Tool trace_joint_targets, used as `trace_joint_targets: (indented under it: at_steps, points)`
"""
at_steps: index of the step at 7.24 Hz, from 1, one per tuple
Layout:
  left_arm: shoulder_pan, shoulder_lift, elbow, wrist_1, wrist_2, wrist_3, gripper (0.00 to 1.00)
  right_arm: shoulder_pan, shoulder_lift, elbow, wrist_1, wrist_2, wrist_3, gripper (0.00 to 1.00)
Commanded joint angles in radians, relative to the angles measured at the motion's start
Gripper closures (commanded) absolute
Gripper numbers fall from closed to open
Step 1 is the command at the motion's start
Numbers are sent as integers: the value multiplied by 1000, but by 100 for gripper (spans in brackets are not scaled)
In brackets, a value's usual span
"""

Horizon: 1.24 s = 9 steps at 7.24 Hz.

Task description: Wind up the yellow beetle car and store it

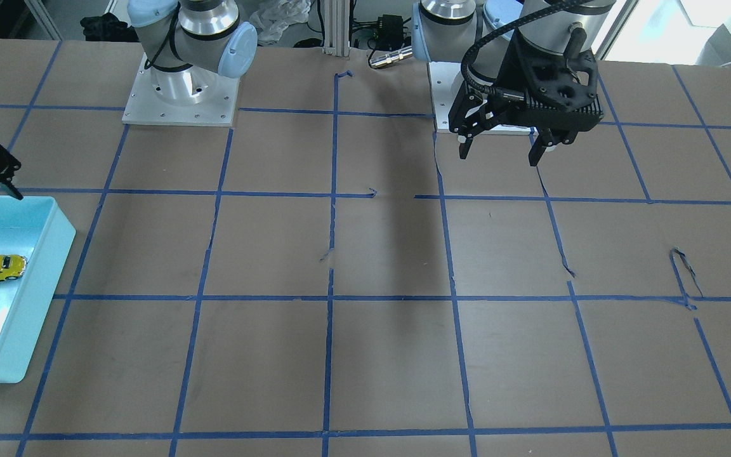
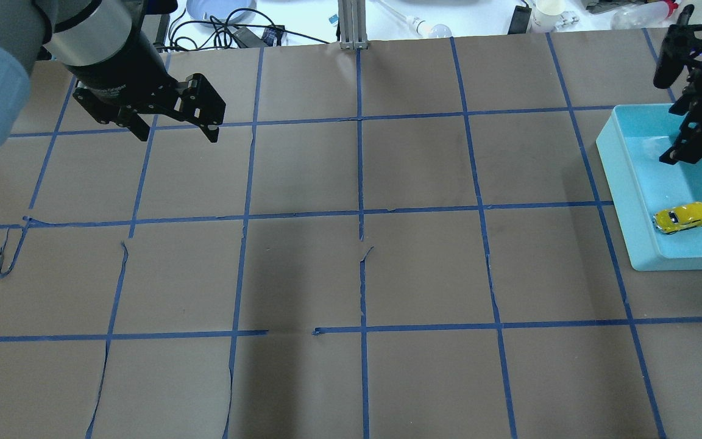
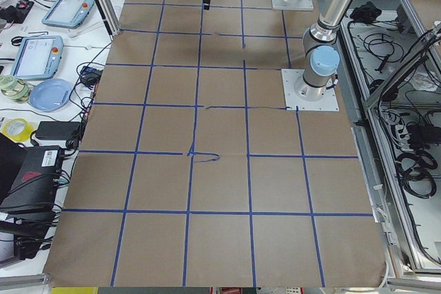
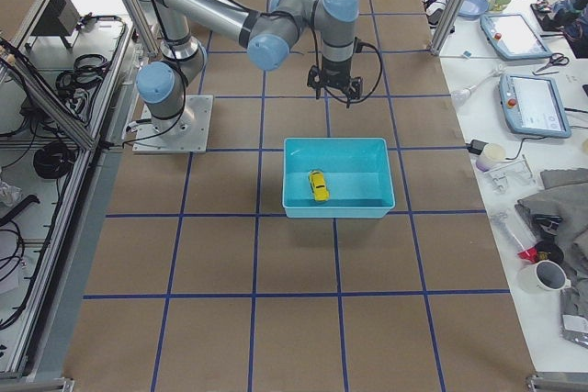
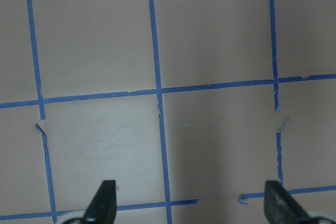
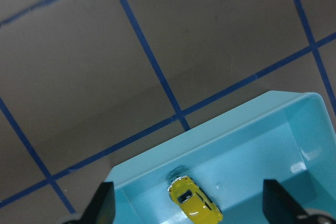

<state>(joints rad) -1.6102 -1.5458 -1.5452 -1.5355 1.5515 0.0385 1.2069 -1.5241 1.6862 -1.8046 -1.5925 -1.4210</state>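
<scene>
The yellow beetle car (image 2: 682, 217) is a tiny, glossy, bright-yellow toy with a rounded body and dark windows. It sits upright on the floor of a turquoise plastic bin (image 2: 643, 171), clear of the walls, at the robot's right end of the tabletop (image 2: 424, 268). The tabletop is covered in brown paper gridded with blue tape.

The right gripper (image 4: 335, 95) hangs above the bin's far end with its fingers spread wide and nothing between them. The left gripper (image 1: 500, 158) hovers over bare paper well away from the bin, also wide open and empty.

The car's wheels are too small to make out in the fixed views. In the right wrist view its lower end is cut off by the bottom edge. The overhead view crops the bin's right side. The front-facing view crops the bin's left side and shows only a sliver of the right gripper. From the left end camera the bin is barely visible at the top edge.

White lettering on the left gripper's body in the overhead view is too small to read.
</scene>
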Motion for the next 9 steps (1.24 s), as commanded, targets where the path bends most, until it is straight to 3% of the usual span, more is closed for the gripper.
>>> trace_joint_targets:
  at_steps: [1,3,4,7,9]
  points:
    - [1,0,0,1,2,3,0,209,-51,-67,140,0,486,0]
    - [1,0,0,1,2,4,0,405,-34,-172,253,0,1007,0]
    - [1,4,0,2,2,4,0,419,-33,-203,296,3,1224,0]
    - [1,1,2,3,2,4,0,476,-31,-204,297,28,1448,0]
    - [1,1,0,2,1,6,0,477,-24,-206,292,28,1441,0]
